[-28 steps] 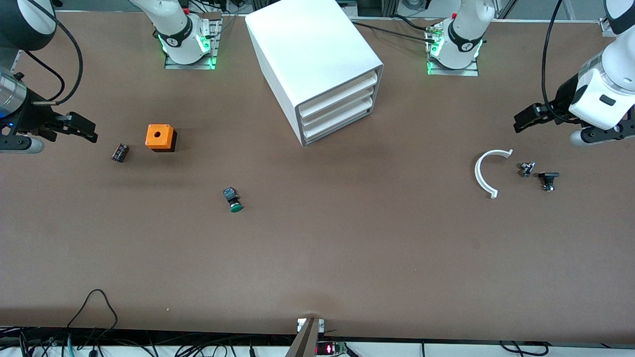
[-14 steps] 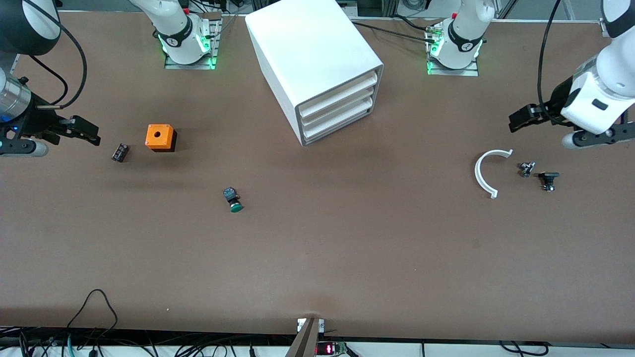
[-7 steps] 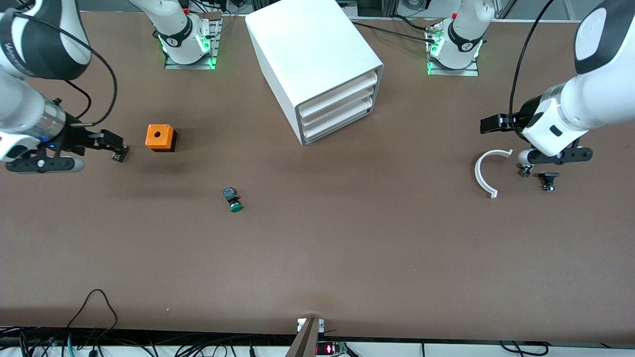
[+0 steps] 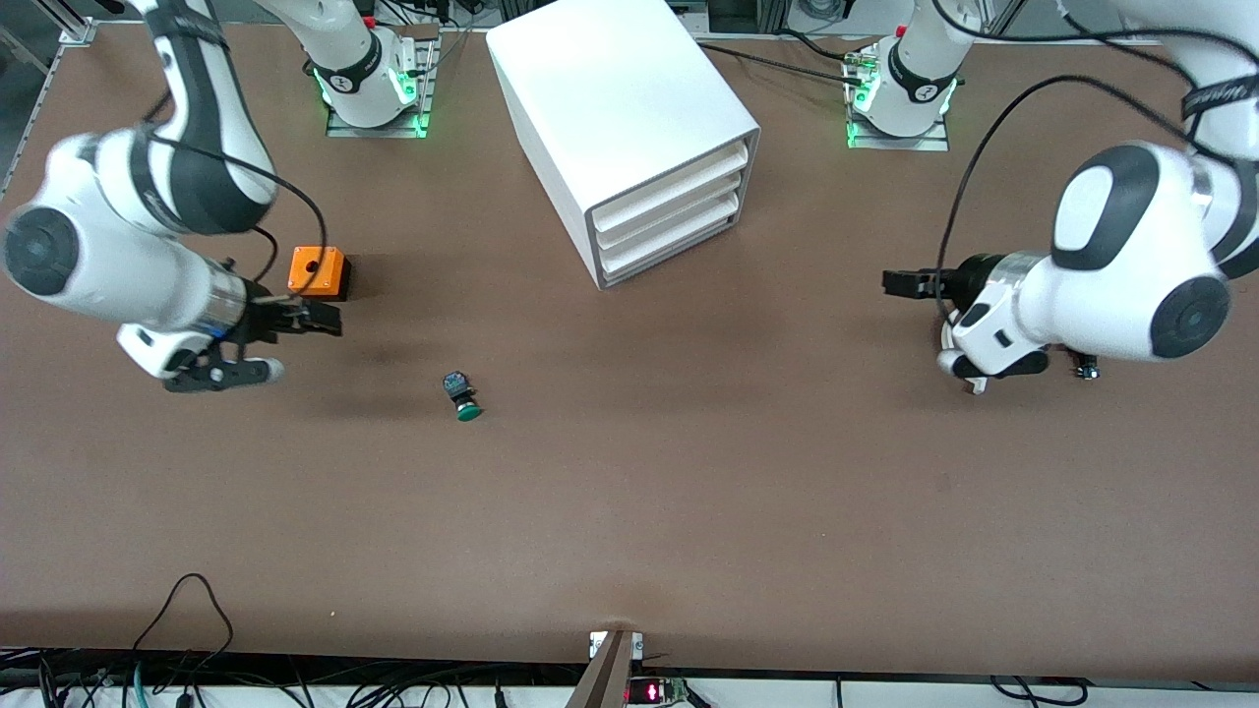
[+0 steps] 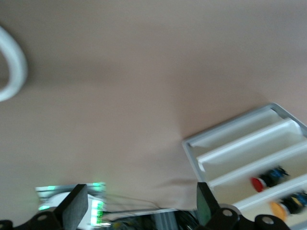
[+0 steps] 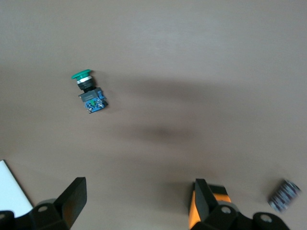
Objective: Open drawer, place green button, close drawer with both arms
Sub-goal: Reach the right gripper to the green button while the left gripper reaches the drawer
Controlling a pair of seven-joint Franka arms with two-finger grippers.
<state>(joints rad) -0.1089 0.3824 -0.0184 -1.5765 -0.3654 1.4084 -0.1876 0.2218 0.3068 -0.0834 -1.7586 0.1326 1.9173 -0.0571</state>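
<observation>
While both arms hang above the brown table (image 4: 689, 492), the right pincer (image 4: 320, 320) is spread wide and holds nothing, over bare table just beside the orange cube (image 4: 317, 272). Its wrist view shows the green-capped button (image 6: 88, 92) lying on its side. On the table, that button (image 4: 460, 395) sits nearer the front camera than the cube. The left pincer (image 4: 900, 283) is also wide and holds nothing, above the table toward the left arm's end, near a white curved piece (image 5: 12, 72). All three drawers of the white cabinet (image 4: 629, 128) are shut, the bottom drawer (image 4: 669, 248) included.
</observation>
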